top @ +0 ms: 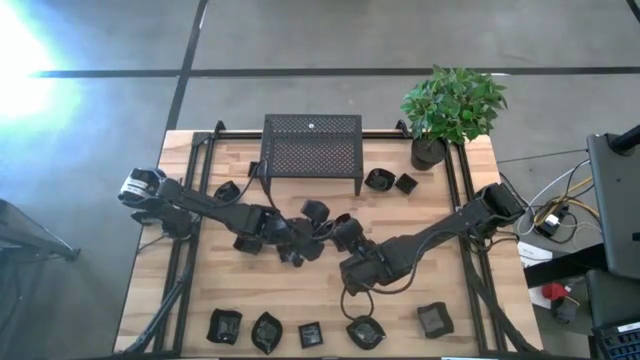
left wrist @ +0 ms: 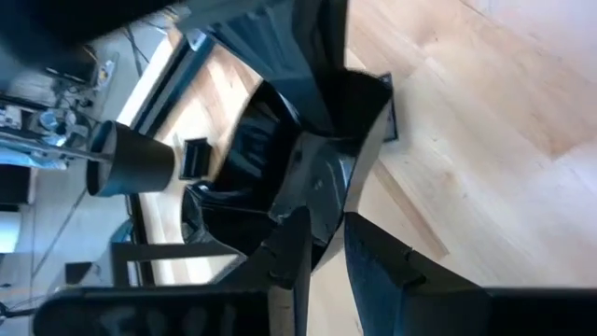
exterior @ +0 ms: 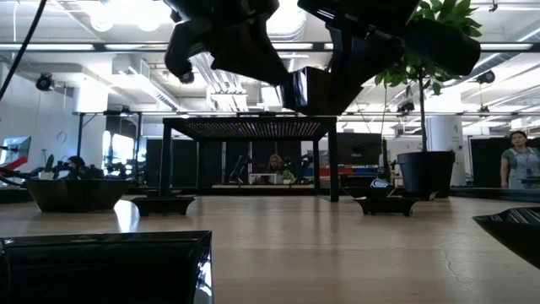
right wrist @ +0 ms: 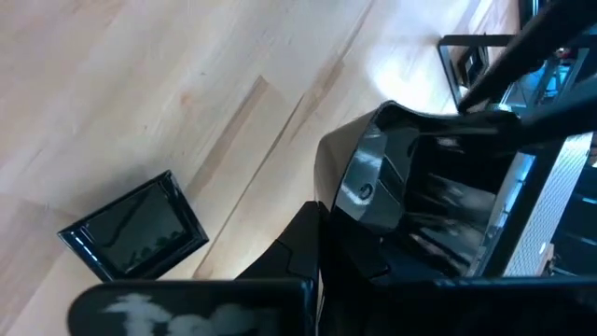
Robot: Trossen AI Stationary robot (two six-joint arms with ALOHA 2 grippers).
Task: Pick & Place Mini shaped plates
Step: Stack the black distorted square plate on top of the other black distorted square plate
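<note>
A black glossy mini plate [exterior: 308, 89] hangs in the air above the middle of the wooden table, in front of the black mesh stand [top: 311, 150]. My left gripper [top: 298, 245] comes at it from the left and my right gripper [top: 348, 248] from the right. Only the right one is shut on it, as far as the views tell. More mini plates lie flat on the table: a row along the near edge [top: 267, 330], two at the far right [top: 380, 180] and two at the far left [top: 226, 190]. My left gripper has the plate's near wall [left wrist: 322, 191] between its two fingers [left wrist: 289, 252], which stand a little apart on either side of it. The fingers slant down from the table's left. The plate is lifted clear of the table and tilted. My right gripper pinches the plate's rim [right wrist: 359, 191] between its closed fingers, slanting down from the table's right and near side. The plate stands tilted beyond the fingers, clear of the wood. The gripper's own body hides the exact place of contact.
A potted plant [top: 430, 150] stands at the far right corner beside the stand. A square plate [right wrist: 135, 238] lies on the wood below my right gripper. Black rails run along both table sides [top: 185, 250]. People show in the room behind [exterior: 519, 160].
</note>
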